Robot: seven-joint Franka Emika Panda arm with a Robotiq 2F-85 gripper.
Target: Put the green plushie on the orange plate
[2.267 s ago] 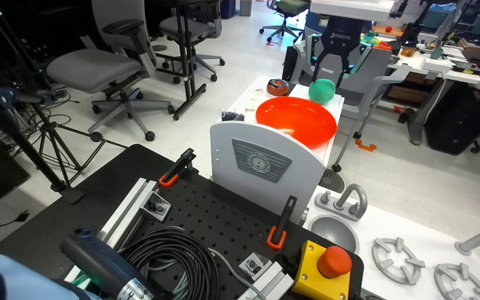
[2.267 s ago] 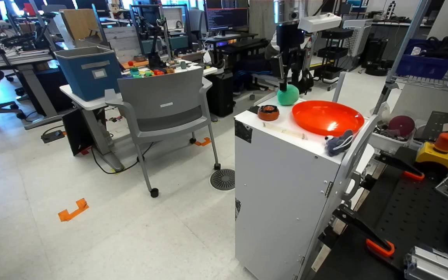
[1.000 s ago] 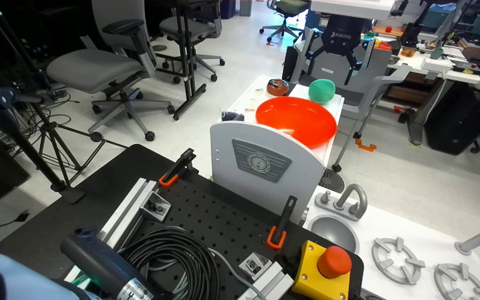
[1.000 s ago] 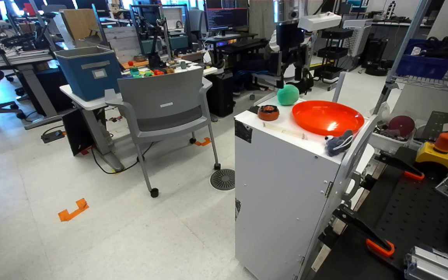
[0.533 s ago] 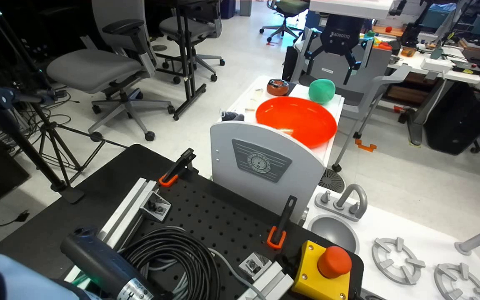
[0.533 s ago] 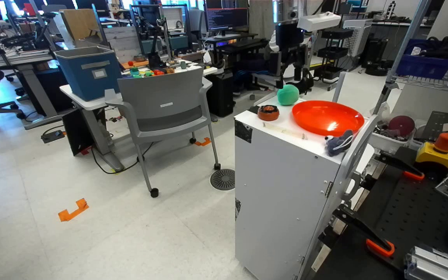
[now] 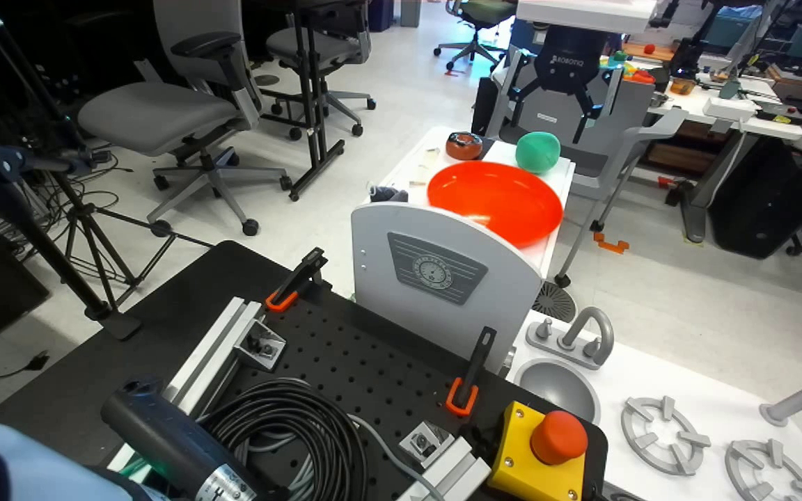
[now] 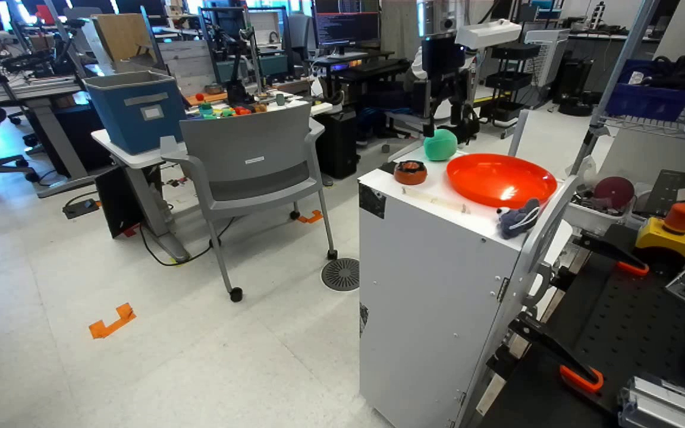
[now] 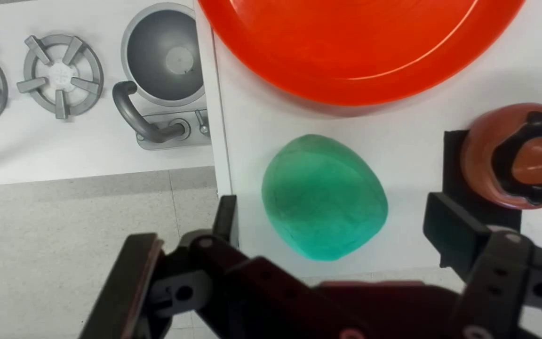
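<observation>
Our gripper [image 9: 334, 215] spread wide | green plushie [image 9: 323, 200] just beside orange plate [image 9: 355, 87] | risk: descending off-centre, we could roll it away

Both exterior views are bright, with a pale highlight on the plate [image 8: 502, 179]; in an exterior view, bluish glare whitens the floor [image 8: 200, 351] beyond the left edge of the cabinet [image 8: 437, 285]; in an exterior view, the space behind a chair [image 7: 157, 115] is nearly black; in the wrist view, shadow is soft under the plate's rim; the fingers [image 9: 452, 230] are dark, slightly blurred.
</observation>
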